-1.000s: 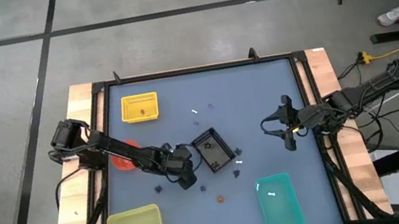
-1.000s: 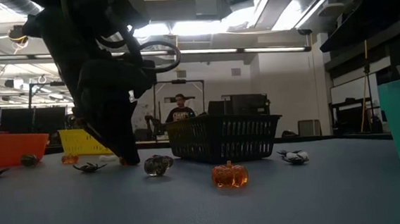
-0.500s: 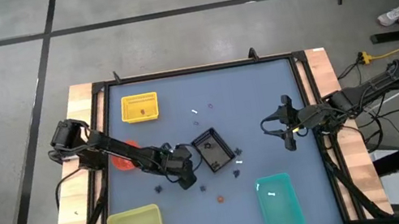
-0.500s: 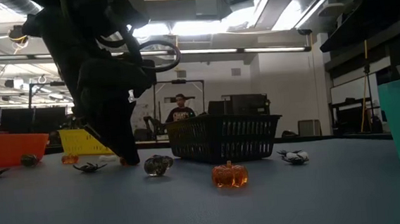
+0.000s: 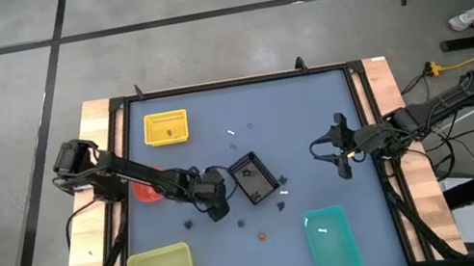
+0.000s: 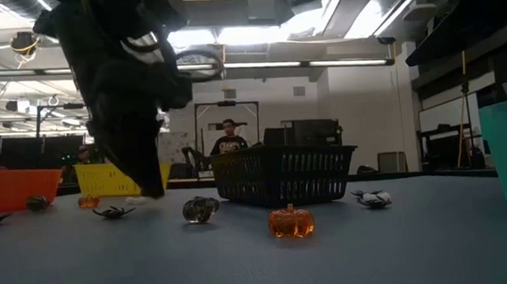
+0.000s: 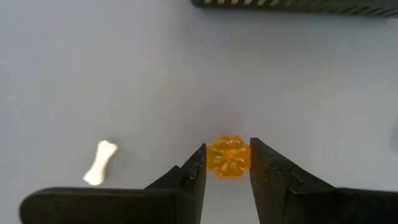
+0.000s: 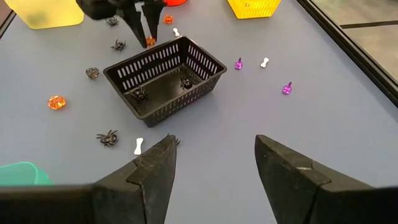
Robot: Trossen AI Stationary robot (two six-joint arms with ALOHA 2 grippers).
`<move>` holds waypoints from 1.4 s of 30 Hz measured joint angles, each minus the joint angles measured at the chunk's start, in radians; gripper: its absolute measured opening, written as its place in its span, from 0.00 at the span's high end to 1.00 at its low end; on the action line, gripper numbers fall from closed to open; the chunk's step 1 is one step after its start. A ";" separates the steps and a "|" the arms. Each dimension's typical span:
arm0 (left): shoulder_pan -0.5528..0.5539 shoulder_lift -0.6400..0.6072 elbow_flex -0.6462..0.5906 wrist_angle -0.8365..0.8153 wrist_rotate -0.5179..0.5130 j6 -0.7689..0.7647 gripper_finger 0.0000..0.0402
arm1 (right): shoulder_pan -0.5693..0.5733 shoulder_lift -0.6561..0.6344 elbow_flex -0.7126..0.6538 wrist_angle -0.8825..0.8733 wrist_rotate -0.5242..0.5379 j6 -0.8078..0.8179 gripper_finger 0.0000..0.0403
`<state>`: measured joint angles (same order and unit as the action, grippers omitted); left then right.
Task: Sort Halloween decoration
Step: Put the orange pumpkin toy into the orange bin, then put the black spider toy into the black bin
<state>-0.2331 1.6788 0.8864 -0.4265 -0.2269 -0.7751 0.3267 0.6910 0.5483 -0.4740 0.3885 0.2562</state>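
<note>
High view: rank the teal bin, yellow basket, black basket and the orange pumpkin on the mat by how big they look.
1. Teal bin
2. Black basket and yellow basket: look about alike, so not ranked.
3. Orange pumpkin, by far the smallest.

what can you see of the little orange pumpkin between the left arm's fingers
The small translucent orange pumpkin trinket is round and ribbed, glassy-looking plastic. It sits between the two dark fingers of the left tool, which are closed against its sides. It appears lifted just off the blue-grey table top, near the black slotted plastic basket. A small white bone trinket lies on the table beside it, not touching.
</note>
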 joint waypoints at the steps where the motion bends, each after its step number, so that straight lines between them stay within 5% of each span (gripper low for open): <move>1: 0.007 -0.015 0.000 -0.018 0.009 0.011 0.80 | 0.000 0.000 0.000 0.000 0.000 0.000 0.47; 10: 0.058 -0.189 0.001 -0.258 0.011 0.027 0.80 | 0.000 0.000 0.000 0.001 0.000 0.000 0.47; 24: 0.063 -0.393 0.003 -0.867 0.014 -0.059 0.77 | 0.000 0.000 0.000 0.001 0.000 0.000 0.47; 42: 0.054 -0.390 0.003 -0.908 0.008 -0.055 0.60 | 0.000 0.000 0.000 0.001 0.000 0.000 0.47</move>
<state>-0.1791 1.2892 0.8894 -1.3343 -0.2192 -0.8303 0.3267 0.6910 0.5480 -0.4732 0.3885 0.2565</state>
